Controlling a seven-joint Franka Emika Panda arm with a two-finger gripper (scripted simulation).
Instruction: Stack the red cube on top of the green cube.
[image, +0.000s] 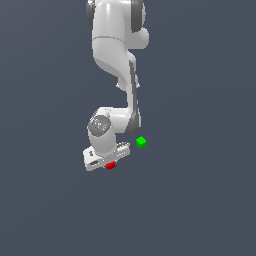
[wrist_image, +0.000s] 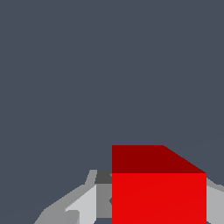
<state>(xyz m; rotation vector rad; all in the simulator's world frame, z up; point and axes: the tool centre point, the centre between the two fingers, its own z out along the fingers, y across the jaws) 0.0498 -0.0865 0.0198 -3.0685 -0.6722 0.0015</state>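
In the exterior view, going from left to right, the white robot arm's claw (image: 106, 160) comes first, low and a little left of the frame's centre. The small plain bright-red cube (image: 111, 165) sits at its lower edge, peeping out from under the white hand. In the wrist view the red cube (wrist_image: 158, 192) fills the lower right of the frame. A grey finger (wrist_image: 83, 203) lies flush against one of its sides and a sliver of grey shows at the other. So I judge that the claw is closed around the red cube and gripping it, though the contact itself is too coarse to confirm. Whether the cube rests on the dark grey tabletop (image: 45, 200) or is already off it, I cannot tell.

Further right and slightly higher in the exterior frame lies the small plain bright-green cube (image: 141, 142). It is near the claw but clearly apart from it, and nothing is stacked on it. It does not show in the wrist view.

The step in hand looks like the grasp, or the start of the lift. The next move calls for raising the red cube clear, carrying it toward the upper right of the frame, and centring it squarely over the green one. Only then should it be lowered and released.

Counted: one red cube, one green cube, one arm with one claw.
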